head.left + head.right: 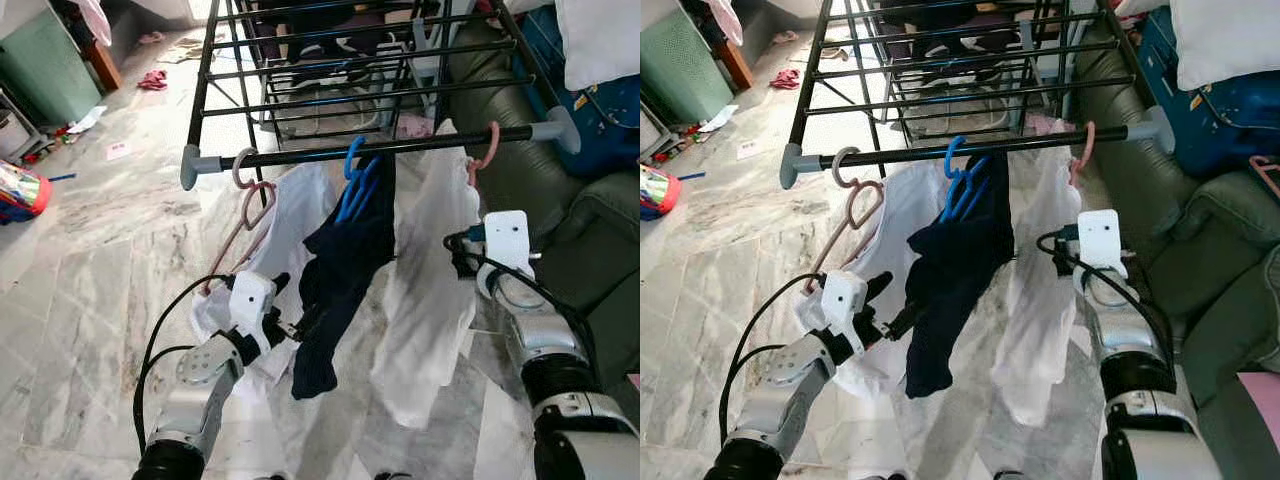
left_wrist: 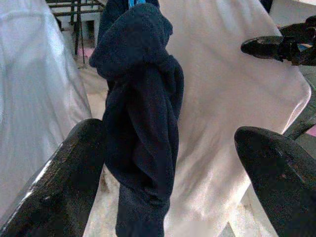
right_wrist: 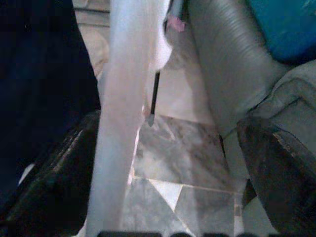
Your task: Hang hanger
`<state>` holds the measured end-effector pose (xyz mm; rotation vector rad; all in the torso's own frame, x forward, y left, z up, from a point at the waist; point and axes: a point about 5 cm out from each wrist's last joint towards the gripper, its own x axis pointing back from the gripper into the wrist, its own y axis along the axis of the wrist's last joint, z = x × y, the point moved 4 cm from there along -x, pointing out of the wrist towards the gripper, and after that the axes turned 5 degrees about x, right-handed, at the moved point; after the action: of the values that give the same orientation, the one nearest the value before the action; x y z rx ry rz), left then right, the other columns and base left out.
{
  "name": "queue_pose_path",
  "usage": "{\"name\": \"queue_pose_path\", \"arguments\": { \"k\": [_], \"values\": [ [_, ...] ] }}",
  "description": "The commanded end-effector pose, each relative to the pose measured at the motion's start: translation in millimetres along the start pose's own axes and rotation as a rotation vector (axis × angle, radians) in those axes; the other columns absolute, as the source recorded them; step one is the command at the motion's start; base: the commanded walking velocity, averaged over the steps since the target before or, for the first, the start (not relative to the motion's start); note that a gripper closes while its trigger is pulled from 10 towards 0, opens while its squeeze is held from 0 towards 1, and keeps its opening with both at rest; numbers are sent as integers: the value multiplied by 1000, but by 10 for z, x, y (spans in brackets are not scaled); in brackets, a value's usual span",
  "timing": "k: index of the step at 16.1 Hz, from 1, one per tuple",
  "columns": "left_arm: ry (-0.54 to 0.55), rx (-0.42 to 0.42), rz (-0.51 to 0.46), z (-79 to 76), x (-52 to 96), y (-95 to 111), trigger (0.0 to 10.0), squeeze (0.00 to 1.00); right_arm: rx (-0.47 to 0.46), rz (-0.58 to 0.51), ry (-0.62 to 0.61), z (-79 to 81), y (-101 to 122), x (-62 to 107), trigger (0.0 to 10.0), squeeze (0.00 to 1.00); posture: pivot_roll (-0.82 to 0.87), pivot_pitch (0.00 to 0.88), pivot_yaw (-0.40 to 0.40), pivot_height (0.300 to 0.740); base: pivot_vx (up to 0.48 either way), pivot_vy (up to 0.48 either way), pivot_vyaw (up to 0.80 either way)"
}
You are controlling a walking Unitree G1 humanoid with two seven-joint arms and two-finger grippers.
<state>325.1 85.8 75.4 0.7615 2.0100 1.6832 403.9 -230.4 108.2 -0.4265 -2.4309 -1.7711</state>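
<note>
A black rail (image 1: pixel 400 147) of a drying rack carries three hangers. A pink hanger (image 1: pixel 248 205) at the left holds a white garment (image 1: pixel 300 215). In the middle, a blue hanger (image 1: pixel 355 180) holds a dark navy garment (image 1: pixel 345 270). A second pink hanger (image 1: pixel 487 150) at the right holds another white garment (image 1: pixel 430 300). My left gripper (image 1: pixel 293 305) is open beside the navy garment's lower part, which hangs between its fingers (image 2: pixel 74 163) without being pinched. My right gripper (image 1: pixel 458 255) is open at the edge of the right white garment (image 3: pixel 123 98).
A green sofa (image 1: pixel 590 230) stands close on the right, with a blue cushion (image 1: pixel 600 110) on it. More rack bars (image 1: pixel 320 60) stretch away behind the rail. Clutter and a colourful bag (image 1: pixel 20 190) lie on the marble floor (image 1: pixel 90 260) at the left.
</note>
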Motion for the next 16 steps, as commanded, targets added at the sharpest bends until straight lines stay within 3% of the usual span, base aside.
{"name": "queue_pose_path", "arguments": {
  "k": [1, 3, 8, 9, 10, 11, 13, 16],
  "values": [
    [15, -7, 20, 41, 38, -53, 10000, 0, 1, -9, 28, 13, 62, -40, 10000, 0, 13, 144, 116, 740, 0, 0, 0],
    [17, -11, 22, 49, 25, -49, 10000, 0, -12, 1, 84, 54, 82, -69, 10000, 0, 16, 140, 114, 740, 0, 0, 0],
    [33, -10, 12, 72, 34, -43, 10000, 0, -3, 2, 84, 95, 86, -92, 10000, 0, 25, 132, 105, 740, 0, 0, 0],
    [33, -9, 12, 61, 35, -52, 10000, 0, 0, 11, 75, 91, 56, -93, 8235, 0, 28, 130, 103, 740, 0, 0, 0],
    [33, -8, 11, 56, 34, -55, 10000, 0, 6, 17, 70, 84, 37, -93, 2588, 0, 27, 130, 103, 740, 0, 0, 0],
    [32, -6, 11, 52, 31, -60, 10000, 0, 17, 40, 16, -14, -25, -92, 0, 0, 28, 128, 102, 740, 0, 0, 0],
    [35, -6, 10, 61, 30, -56, 10000, 0, 18, 41, -38, -152, -63, -80, 6235, 0, 26, 127, 104, 740, 0, 0, 0],
    [33, -8, 12, 66, 19, -56, 10000, 0, 22, 36, -94, -311, -123, -48, 6275, 0, 18, 125, 110, 740, 0, 0, 0]
  ]
}}
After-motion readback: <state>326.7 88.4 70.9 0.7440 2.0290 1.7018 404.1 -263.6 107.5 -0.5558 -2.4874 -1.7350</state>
